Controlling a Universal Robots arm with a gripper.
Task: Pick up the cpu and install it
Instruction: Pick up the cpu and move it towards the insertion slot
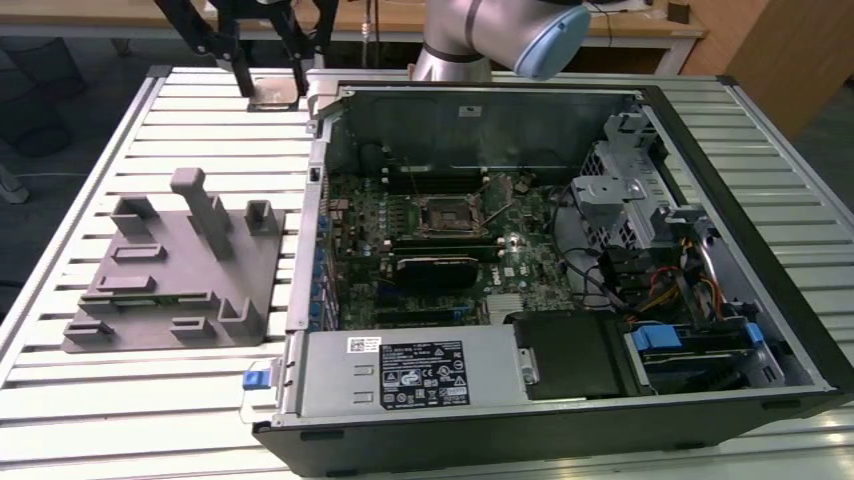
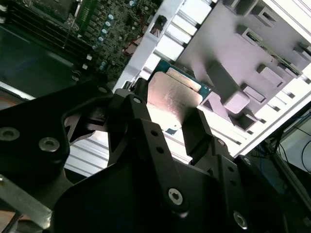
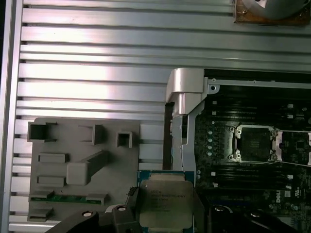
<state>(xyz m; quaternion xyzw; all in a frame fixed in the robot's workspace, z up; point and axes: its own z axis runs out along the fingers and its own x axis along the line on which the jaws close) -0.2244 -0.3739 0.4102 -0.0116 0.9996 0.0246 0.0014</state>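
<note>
The black fingers [image 2: 130,114] of the gripper [image 2: 167,104] are clamped on opposite edges of the small flat square cpu [image 2: 175,92], a matte silver-grey metal lid over a green board, held above the ribbed aluminium worktop [image 1: 200,130]. In the exterior view it hangs at about eleven o'clock from the empty square socket [image 1: 443,210] inside the open black computer case [image 1: 481,120]. Thin, smooth edges give little purchase, so a slip or tilt could damage the socket or clip the case wall.
</note>
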